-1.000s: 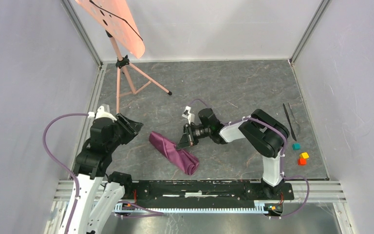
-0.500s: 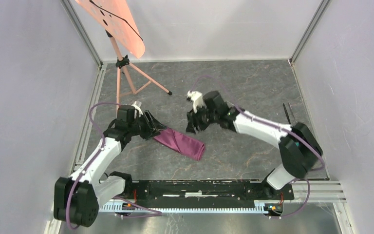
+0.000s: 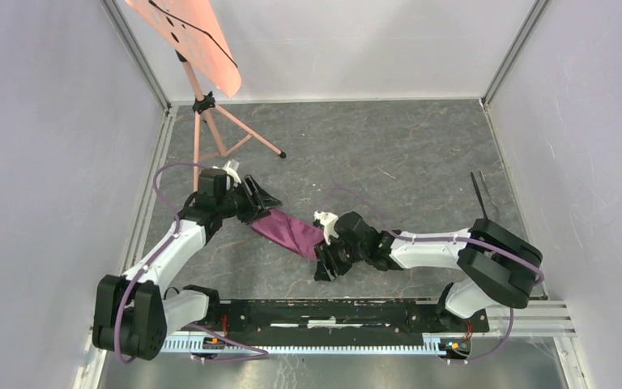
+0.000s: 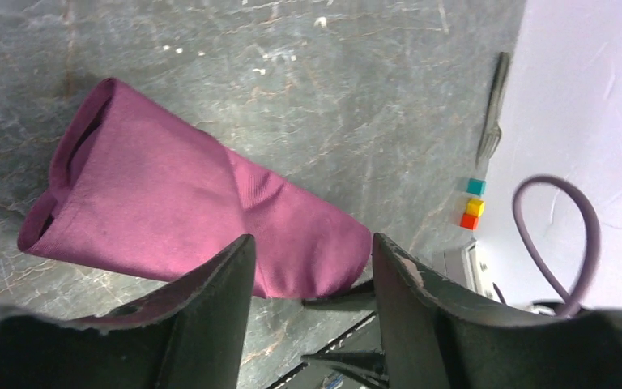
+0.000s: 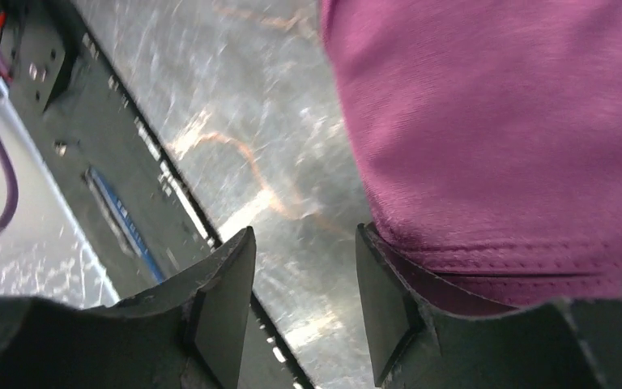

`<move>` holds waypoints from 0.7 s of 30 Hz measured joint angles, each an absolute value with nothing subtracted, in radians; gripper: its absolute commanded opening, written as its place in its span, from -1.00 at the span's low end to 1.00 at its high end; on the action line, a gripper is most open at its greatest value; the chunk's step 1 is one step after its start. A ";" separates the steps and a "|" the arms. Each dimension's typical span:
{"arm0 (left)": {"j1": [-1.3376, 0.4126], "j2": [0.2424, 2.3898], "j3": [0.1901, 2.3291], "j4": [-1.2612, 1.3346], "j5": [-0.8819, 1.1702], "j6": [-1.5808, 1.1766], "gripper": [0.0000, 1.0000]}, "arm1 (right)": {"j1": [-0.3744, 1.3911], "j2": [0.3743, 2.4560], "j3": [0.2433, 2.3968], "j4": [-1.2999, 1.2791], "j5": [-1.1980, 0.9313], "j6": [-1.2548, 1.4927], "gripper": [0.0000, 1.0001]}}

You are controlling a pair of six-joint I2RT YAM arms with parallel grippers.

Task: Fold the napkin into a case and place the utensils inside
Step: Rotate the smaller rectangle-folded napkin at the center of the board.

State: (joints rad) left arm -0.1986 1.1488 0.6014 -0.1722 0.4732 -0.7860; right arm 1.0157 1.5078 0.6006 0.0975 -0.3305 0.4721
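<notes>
The napkin lies on the grey floor as a long narrow plum-maroon case, running from upper left to lower right. My left gripper is at its upper-left end, open, and the left wrist view looks along the cloth between the spread fingers. My right gripper is low at the case's lower-right end, also open. Only bare floor shows between its pads, and one finger lies against the cloth's stitched hem. The utensils, among them a fork, lie far right by the wall.
A pink music stand stands at the back left. Small teal, yellow and orange cubes sit near the right wall, hidden behind the right arm's elbow in the top view. The black base rail runs along the near edge.
The right gripper let go of the cloth, swung up and back, then came down at the napkin's near-right end. The left arm reached out to its far-left end. The napkin now lies flatter.
</notes>
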 measured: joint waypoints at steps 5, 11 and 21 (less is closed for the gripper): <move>-0.199 1.098 0.608 -0.168 0.501 -0.754 0.29 | 0.871 1.530 0.571 0.229 -0.291 0.532 0.17; -0.199 1.232 0.688 -0.174 0.502 -0.709 0.21 | 0.682 1.729 0.786 0.255 -0.279 0.488 0.28; -0.199 1.448 0.813 -0.189 0.340 -0.642 0.23 | 0.654 1.735 0.815 0.260 -0.303 0.514 0.39</move>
State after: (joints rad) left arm -0.1986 1.4483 0.8127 -0.1894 0.3401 -0.6422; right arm 0.6540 1.7348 0.8154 0.2604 -0.3035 0.5140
